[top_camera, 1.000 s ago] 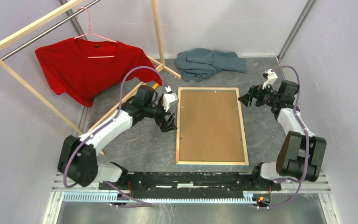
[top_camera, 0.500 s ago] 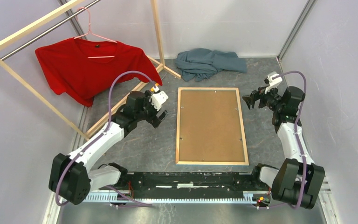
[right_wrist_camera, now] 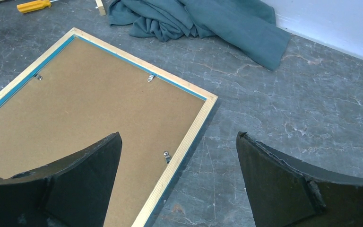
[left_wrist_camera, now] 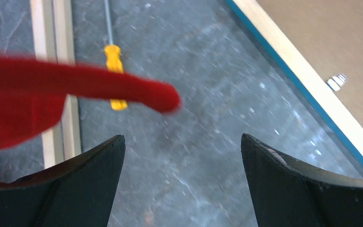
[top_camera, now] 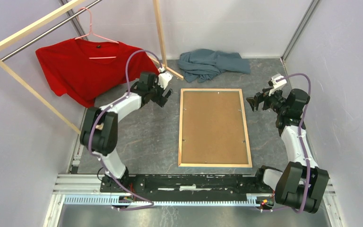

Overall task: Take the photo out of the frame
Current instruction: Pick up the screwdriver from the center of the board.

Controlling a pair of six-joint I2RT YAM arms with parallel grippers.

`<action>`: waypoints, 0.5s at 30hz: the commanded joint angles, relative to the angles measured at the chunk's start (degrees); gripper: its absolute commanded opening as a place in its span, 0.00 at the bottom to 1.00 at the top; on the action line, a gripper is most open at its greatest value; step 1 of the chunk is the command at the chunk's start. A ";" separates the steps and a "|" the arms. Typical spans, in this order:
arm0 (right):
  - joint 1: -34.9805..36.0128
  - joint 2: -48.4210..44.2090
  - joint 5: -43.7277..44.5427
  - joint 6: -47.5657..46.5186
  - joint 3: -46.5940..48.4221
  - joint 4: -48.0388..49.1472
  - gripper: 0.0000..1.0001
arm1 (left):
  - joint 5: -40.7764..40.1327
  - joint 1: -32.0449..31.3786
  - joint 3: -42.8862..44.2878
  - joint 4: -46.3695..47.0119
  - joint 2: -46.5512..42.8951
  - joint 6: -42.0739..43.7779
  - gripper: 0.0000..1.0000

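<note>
The frame [top_camera: 250,142] lies face down in the middle of the floor, pale wood edges up, with the brown backing board [top_camera: 212,125] held in by small metal clips. The photo is hidden under the board. The frame's blue-lined edge shows in the left wrist view [left_wrist_camera: 307,80] and its far right corner in the right wrist view [right_wrist_camera: 189,142]. My left gripper [top_camera: 164,97] is open and empty, above bare floor left of the frame's far left corner. My right gripper [top_camera: 254,102] is open and empty, just right of the frame's far right corner.
A wooden clothes rack [top_camera: 33,26] with a red T-shirt [top_camera: 82,66] on a hanger stands at the far left; the shirt's hem [left_wrist_camera: 75,85] hangs close to my left gripper. A yellow-handled screwdriver [left_wrist_camera: 114,71] lies by the rack's base. A crumpled teal cloth [top_camera: 210,64] lies behind the frame.
My left gripper has swung away from the frame's left edge, back and left toward the rack and red shirt. My right gripper has drawn back slightly to the right.
</note>
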 commanded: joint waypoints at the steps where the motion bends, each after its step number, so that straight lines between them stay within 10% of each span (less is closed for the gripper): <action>1: -0.37 0.26 -0.66 -0.95 -0.44 2.25 0.98 | 0.33 1.70 8.40 0.51 6.61 -2.61 0.97; 15: -0.84 1.24 -2.35 -1.11 -0.53 2.35 0.98 | -8.91 2.09 21.35 4.10 22.93 -1.56 0.88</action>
